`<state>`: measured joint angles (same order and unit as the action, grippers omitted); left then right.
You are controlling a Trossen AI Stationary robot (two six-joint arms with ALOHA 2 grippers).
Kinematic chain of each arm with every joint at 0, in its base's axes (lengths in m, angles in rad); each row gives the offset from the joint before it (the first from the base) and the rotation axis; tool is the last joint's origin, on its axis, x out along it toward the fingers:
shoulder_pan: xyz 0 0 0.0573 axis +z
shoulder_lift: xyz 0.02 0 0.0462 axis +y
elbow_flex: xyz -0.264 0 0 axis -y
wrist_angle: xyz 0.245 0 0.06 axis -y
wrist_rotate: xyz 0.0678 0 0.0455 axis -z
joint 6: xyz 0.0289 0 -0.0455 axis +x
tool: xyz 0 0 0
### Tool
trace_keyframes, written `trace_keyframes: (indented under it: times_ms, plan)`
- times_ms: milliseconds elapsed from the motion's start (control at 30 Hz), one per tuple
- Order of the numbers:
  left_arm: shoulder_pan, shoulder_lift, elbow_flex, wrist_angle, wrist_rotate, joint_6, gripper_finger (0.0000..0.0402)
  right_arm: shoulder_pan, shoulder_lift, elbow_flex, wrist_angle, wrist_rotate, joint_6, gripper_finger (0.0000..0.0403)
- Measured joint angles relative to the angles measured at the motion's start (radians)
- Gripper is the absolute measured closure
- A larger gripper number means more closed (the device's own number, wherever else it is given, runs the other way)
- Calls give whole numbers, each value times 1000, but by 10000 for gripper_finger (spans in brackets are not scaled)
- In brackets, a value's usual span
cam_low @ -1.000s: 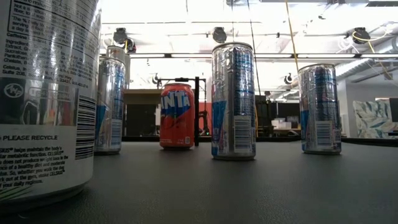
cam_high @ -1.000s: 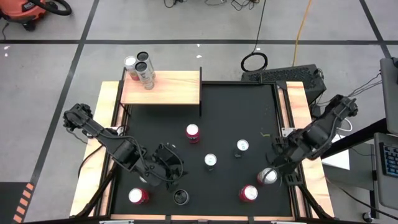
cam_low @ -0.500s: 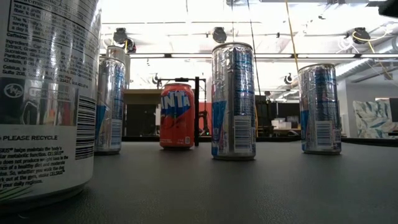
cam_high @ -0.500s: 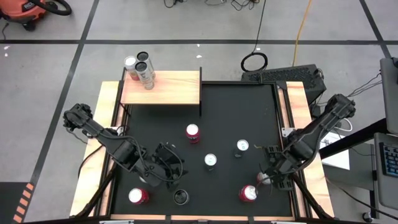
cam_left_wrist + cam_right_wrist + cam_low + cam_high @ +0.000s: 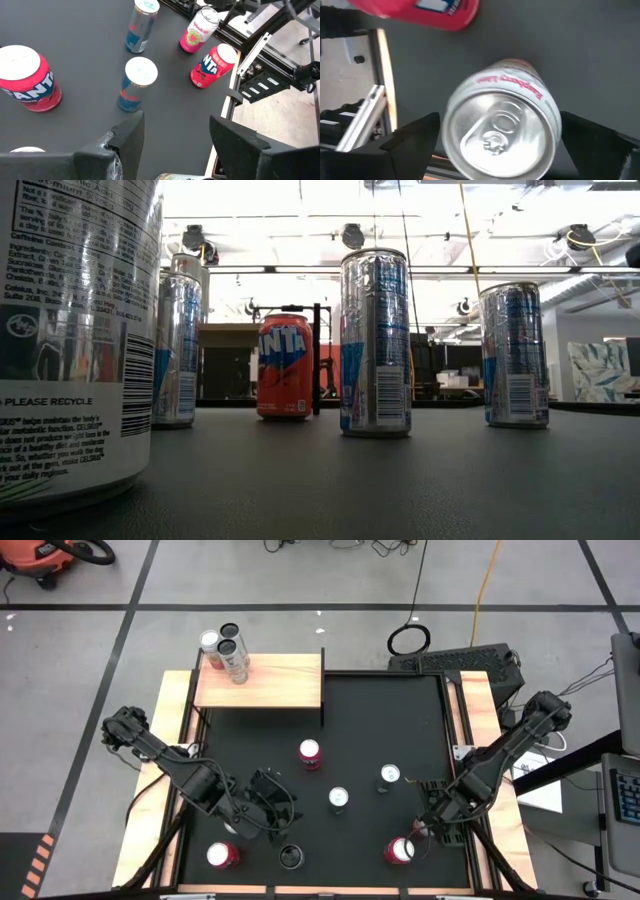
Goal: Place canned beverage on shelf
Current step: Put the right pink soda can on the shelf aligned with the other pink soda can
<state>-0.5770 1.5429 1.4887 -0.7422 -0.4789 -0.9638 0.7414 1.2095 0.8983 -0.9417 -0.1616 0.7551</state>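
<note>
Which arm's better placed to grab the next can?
Right. The right gripper is open with its fingers either side of the pink can, directly over it. The left gripper hangs open near a can.

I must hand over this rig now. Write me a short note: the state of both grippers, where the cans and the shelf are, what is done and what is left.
Right gripper: open, fingers on either side of a pink-label can near the right front of the mat, not closed on it.
Left gripper: open and empty, low over the mat's left front.
Shelf: at the table's far left corner, with three cans standing at its far left end.
On the mat: at least seven more cans upright.
Done: three cans shelved.
Left: close on the pink-label can, carry it to the shelf, then the others.
</note>
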Motion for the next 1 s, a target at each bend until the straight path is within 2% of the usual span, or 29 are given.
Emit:
trace_keyframes:
  times_ms: [500, 1000]
  plan:
    - [25, 0, 0, -3, -2, 10, 174, 0, -1, -16, 39, 26, -10, 114]
    - [40, 0, 0, -2, -41, 3, 174, 0, -19, -17, 29, 28, -19, 123]
